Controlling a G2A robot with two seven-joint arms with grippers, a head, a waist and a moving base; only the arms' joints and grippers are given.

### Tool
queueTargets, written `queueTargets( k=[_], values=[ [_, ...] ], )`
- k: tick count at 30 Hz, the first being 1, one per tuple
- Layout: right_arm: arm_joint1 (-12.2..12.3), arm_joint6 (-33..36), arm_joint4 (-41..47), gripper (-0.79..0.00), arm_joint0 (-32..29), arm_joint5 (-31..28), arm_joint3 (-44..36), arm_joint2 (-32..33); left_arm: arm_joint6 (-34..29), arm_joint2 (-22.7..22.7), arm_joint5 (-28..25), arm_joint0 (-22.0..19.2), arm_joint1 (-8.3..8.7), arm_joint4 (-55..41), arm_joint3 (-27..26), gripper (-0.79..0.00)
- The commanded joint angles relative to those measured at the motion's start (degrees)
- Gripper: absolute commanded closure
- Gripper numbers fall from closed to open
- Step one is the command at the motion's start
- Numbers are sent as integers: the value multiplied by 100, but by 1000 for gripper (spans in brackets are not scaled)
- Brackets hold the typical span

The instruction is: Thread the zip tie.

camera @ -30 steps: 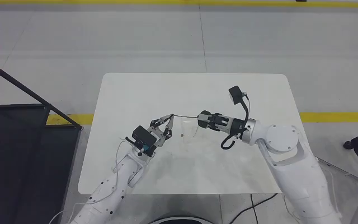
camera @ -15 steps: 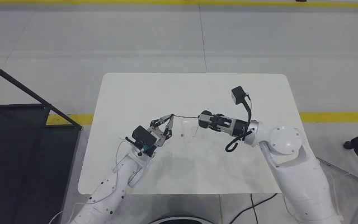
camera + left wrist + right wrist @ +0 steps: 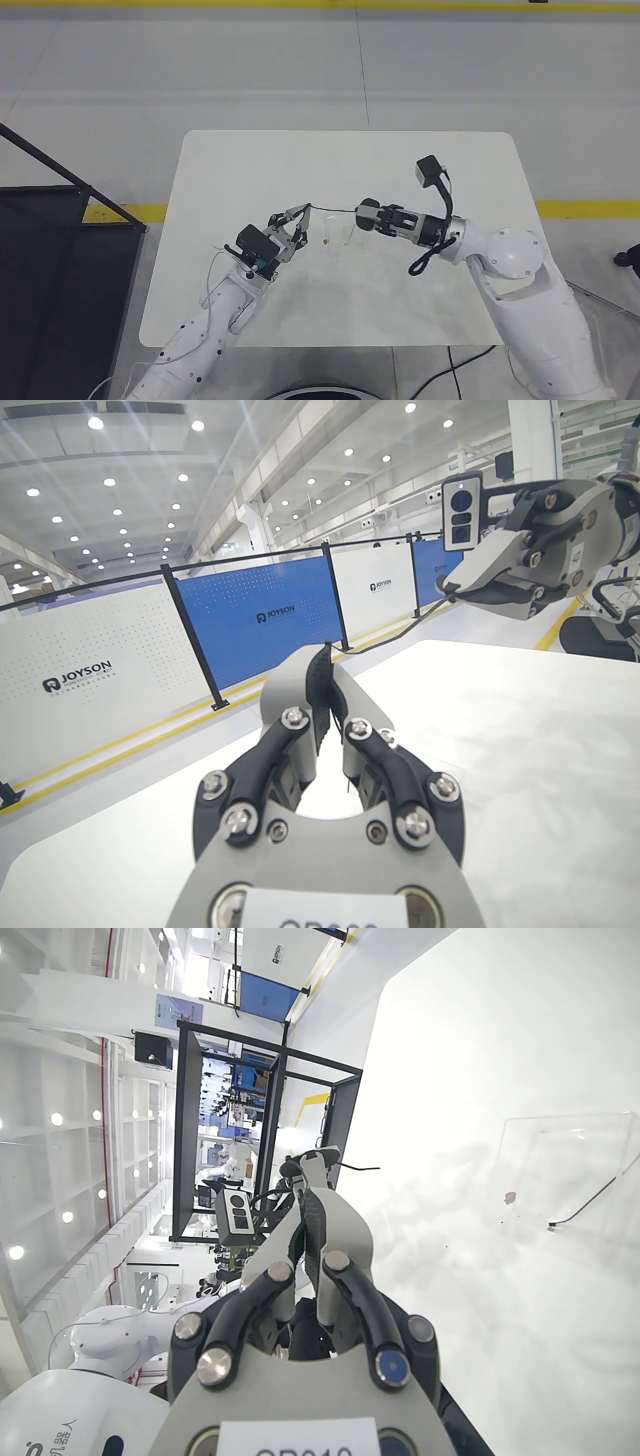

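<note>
Both grippers clamped shut on the zip tie [image 3: 332, 209], left gripper [image 3: 305, 210] on one end, right gripper [image 3: 358, 211] on the other. Tie hangs above desk [image 3: 450, 170] centre, long axis gripper-to-gripper, roughly parallel to near edge

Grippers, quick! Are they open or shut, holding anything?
Left gripper: shut on the zip tie.
Right gripper: shut on the zip tie's other end.

Zip tie [image 3: 332, 209] above table [image 3: 250, 170], between left hand [image 3: 304, 211], right hand [image 3: 361, 212]
</note>
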Motion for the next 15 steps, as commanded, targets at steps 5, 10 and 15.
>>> queueTargets(
  k=[5, 10, 15],
  values=[
    [1, -10, 90, 0, -11, -75, 15, 16, -116, -18, 6, 41, -3, 6, -86, 0],
    [3, -15, 140, 0, -14, -143, 36, 28, -176, -62, -45, 82, -8, 54, -149, 0],
    [6, -42, 231, 0, -49, -266, 45, 67, -200, -77, -69, 88, -21, 122, -151, 0]
  ],
)
